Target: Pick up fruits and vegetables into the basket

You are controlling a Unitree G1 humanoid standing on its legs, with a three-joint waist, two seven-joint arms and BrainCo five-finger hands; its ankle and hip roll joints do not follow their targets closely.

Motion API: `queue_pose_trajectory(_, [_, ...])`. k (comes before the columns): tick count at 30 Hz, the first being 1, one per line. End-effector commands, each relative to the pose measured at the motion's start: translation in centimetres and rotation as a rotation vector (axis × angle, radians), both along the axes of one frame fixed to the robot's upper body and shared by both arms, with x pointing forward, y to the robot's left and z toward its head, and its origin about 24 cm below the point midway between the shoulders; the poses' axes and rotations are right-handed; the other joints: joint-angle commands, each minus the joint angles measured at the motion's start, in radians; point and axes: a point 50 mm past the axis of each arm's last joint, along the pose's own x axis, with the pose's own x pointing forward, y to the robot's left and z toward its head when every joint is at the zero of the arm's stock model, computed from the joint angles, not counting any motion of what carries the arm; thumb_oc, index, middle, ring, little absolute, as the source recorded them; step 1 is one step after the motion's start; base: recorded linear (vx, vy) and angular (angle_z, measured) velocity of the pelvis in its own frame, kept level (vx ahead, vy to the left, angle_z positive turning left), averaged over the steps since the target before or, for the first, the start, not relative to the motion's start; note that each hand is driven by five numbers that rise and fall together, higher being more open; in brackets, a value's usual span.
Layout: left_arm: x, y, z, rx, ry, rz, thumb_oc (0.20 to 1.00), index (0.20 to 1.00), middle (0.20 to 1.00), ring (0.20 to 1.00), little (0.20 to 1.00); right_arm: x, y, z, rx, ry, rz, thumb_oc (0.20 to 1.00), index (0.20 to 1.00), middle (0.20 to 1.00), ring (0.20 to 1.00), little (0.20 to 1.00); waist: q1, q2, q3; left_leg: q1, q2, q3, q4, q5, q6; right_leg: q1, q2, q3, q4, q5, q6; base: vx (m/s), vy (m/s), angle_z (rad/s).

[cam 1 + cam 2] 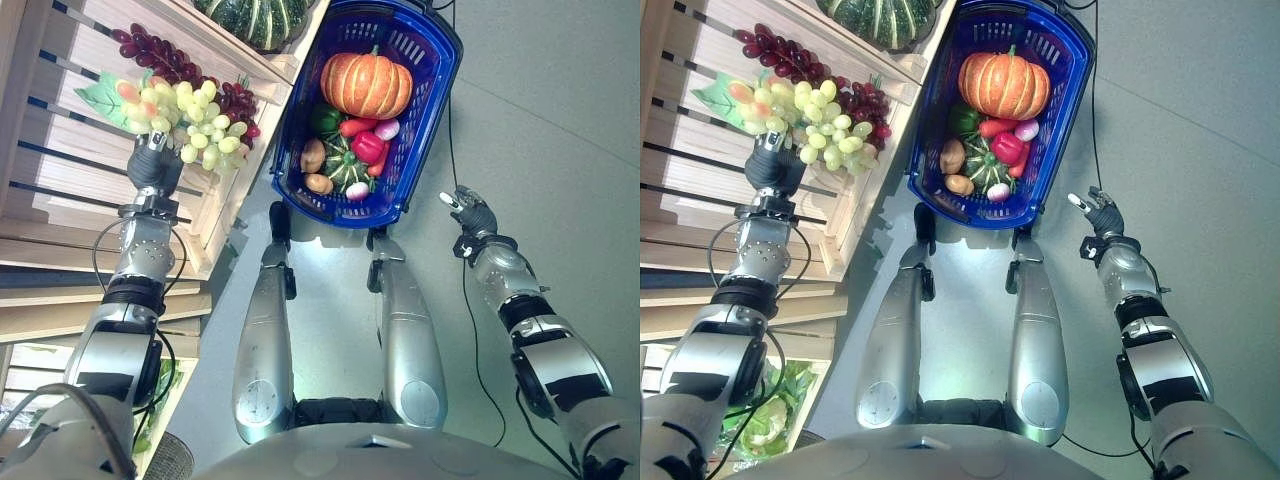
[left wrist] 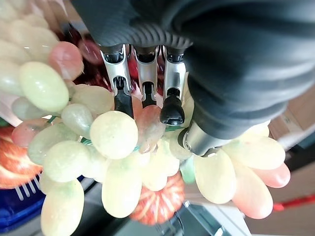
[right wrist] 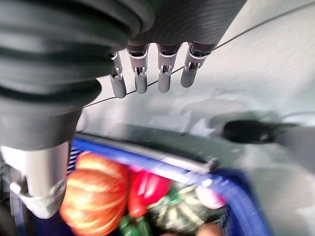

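Observation:
A bunch of green grapes (image 1: 195, 125) hangs over the inside of a wooden crate shelf (image 1: 90, 190), and my left hand (image 1: 153, 165) is shut on it from below; up close its fingers (image 2: 142, 83) curl into the grapes (image 2: 113, 142). A blue basket (image 1: 435, 110) stands on the floor ahead, holding an orange pumpkin (image 1: 366, 85), a red pepper (image 1: 367, 147), a small green squash (image 1: 345, 165), potatoes and radishes. My right hand (image 1: 470, 212) hovers open over the floor to the right of the basket (image 3: 236, 187).
Dark purple grapes (image 1: 155, 52) lie on the shelf behind the green bunch. A large green squash (image 1: 255, 18) sits on the crate top beside the basket. Leafy greens (image 1: 765, 415) lie in a lower crate at the left. Grey floor (image 1: 560, 120) spreads to the right.

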Motion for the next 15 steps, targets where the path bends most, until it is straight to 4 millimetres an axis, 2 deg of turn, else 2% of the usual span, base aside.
queue_pose_trajectory(1, [-0.4, 0.6, 3.7, 0.000, -0.221, 0.022, 0.200, 0.200, 0.200, 0.200, 0.200, -0.3, 0.5, 1.7, 0.036, -0.150, -0.027, 1.000, 1.000, 1.000, 1.000, 1.000, 0.007, -0.009, -0.027, -0.008, -0.072, 0.021, 0.047, -0.090, 0.040, 0.050, 0.079, -0.044, 0.089, -0.157, -0.038, 0.00, 0.000, 0.00])
queue_pose_trajectory(6, [-0.6, -1.8, 5.0, 0.070, -0.290, -0.041, 0.200, 0.200, 0.200, 0.200, 0.200, 0.0, 3.0, 5.1, -0.039, -0.333, 0.028, 1.000, 1.000, 1.000, 1.000, 1.000, 0.001, -0.011, -0.027, -0.002, -0.073, 0.025, 0.036, -0.087, 0.040, 0.055, 0.082, -0.040, 0.083, -0.154, -0.036, 0.00, 0.000, 0.00])
queue_pose_trajectory(7, [-0.7, -2.5, 5.3, 0.090, -0.313, -0.066, 0.200, 0.200, 0.200, 0.200, 0.200, 0.0, 3.8, 6.3, -0.069, -0.385, 0.056, 1.000, 1.000, 1.000, 1.000, 1.000, -0.001, -0.011, -0.027, -0.001, -0.072, 0.027, 0.033, -0.086, 0.041, 0.056, 0.082, -0.039, 0.081, -0.153, -0.035, 0.00, 0.000, 0.00])
queue_pose_trajectory(11, [-1.1, -4.4, 6.1, 0.146, -0.375, -0.116, 0.200, 0.200, 0.200, 0.200, 0.200, -0.4, 5.9, 8.5, -0.110, -0.495, 0.132, 1.000, 1.000, 1.000, 1.000, 1.000, -0.004, -0.011, -0.027, 0.003, -0.070, 0.034, 0.028, -0.085, 0.042, 0.059, 0.080, -0.036, 0.077, -0.152, -0.032, 0.00, 0.000, 0.00])
queue_pose_trajectory(15, [-1.7, -6.7, 7.7, 0.215, -0.446, -0.169, 0.200, 0.200, 0.200, 0.200, 0.200, -1.1, 8.2, 10.6, -0.146, -0.603, 0.231, 1.000, 1.000, 1.000, 1.000, 1.000, -0.010, -0.010, -0.027, 0.007, -0.069, 0.041, 0.022, -0.084, 0.042, 0.062, 0.080, -0.032, 0.071, -0.151, -0.031, 0.00, 0.000, 0.00])
